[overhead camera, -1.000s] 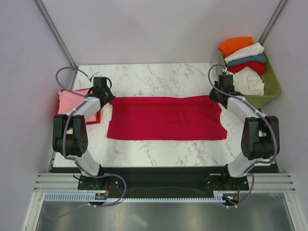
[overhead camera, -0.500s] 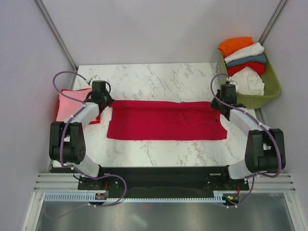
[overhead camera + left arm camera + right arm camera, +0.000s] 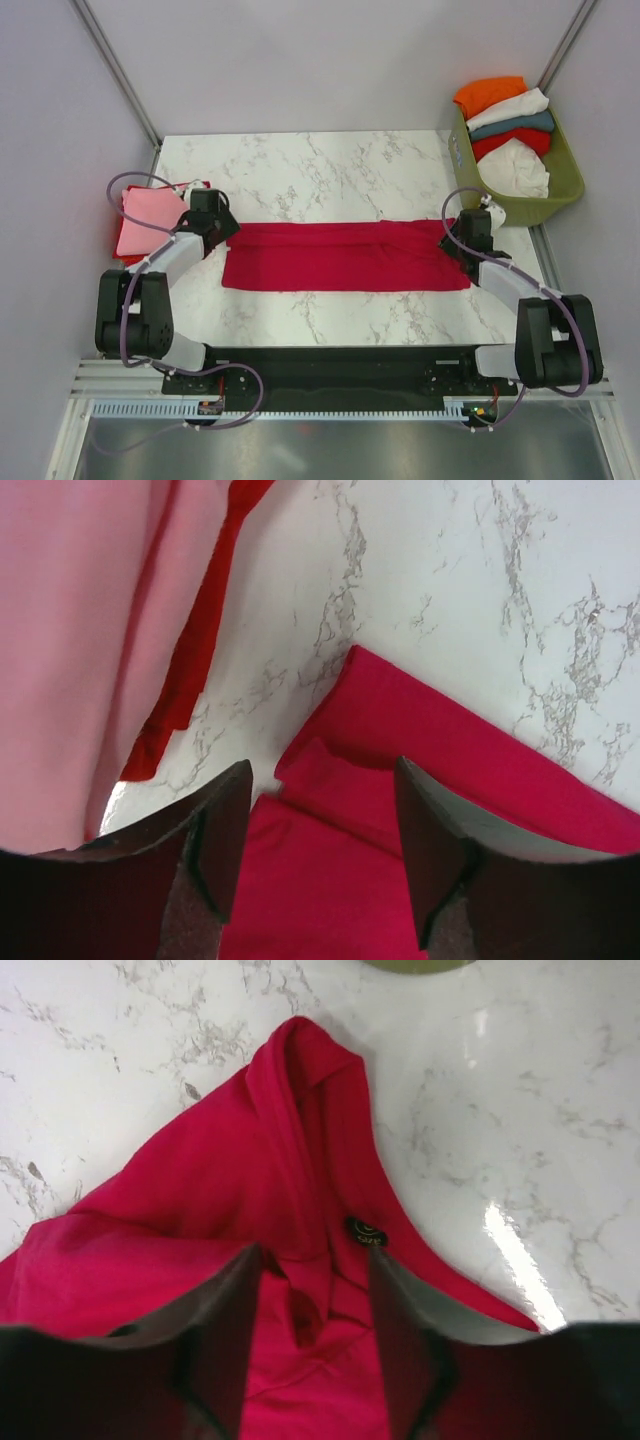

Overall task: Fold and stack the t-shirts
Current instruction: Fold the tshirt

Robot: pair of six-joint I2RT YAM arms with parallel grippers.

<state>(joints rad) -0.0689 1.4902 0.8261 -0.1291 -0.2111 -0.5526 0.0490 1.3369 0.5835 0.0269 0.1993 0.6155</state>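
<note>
The crimson t-shirt [image 3: 345, 256] lies as a long folded band across the middle of the marble table. My left gripper [image 3: 222, 232] stands open just over its left end [image 3: 400, 740], the cloth lying loose between the fingers. Over the shirt's bunched right end [image 3: 300, 1160], my right gripper [image 3: 457, 240] is open too, with a small black size label [image 3: 366, 1231] beside its right finger. A folded pink t-shirt [image 3: 148, 222] rests on a red one [image 3: 195, 650] at the table's left edge. Orange [image 3: 487, 92], white [image 3: 512, 106], teal [image 3: 520, 122] and red shirts sit in the basket.
The olive-green plastic basket [image 3: 565, 165] stands at the back right corner, just behind my right arm. Bare marble [image 3: 320, 165] stretches behind the crimson shirt, and a narrower strip [image 3: 330, 315] runs in front of it. Grey walls close in both sides.
Both grippers drew the shirt's far edge toward the near side, folding it into a narrower band, then opened and let the cloth go.
</note>
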